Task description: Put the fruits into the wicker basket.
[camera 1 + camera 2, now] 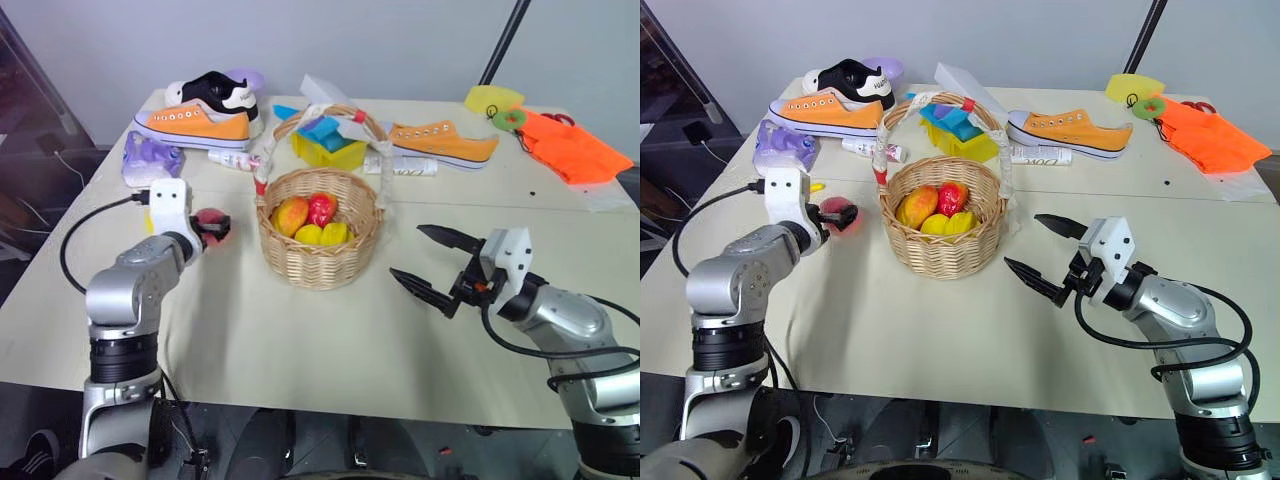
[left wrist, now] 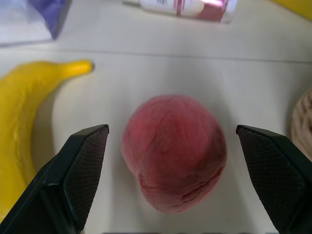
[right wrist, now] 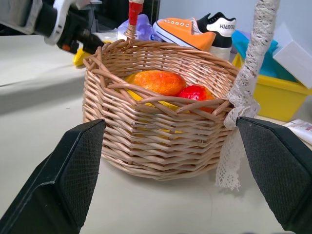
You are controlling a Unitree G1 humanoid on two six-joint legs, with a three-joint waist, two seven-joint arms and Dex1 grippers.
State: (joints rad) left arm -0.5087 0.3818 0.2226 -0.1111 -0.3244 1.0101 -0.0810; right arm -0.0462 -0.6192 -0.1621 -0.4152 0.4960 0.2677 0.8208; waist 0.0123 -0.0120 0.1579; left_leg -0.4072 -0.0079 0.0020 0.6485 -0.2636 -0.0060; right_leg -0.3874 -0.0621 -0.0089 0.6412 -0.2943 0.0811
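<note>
My left hand point(image 2: 170, 141) is wide open around the peach point(image 2: 174, 151), gripping nothing yet; right hand point(image 1: 430, 262) is open and empty beside the basket point(image 1: 320, 262).

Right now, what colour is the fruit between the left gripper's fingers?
Pink-red: the peach, clearest in the left wrist view.

1. This looks like a robot test or lab room, not a home: a plain pale table point(image 1: 300, 340) stands against a bare grey wall point(image 1: 380, 40) across the top of the frame.
2. Props are scattered along the table's far edge: orange sneakers point(image 1: 195, 123), a yellow box point(image 1: 330, 150), an orange cloth point(image 1: 570, 148) at upper right.
3. A black stand pole point(image 1: 505, 40) leans at upper right; loose cables lie at far left.
</note>
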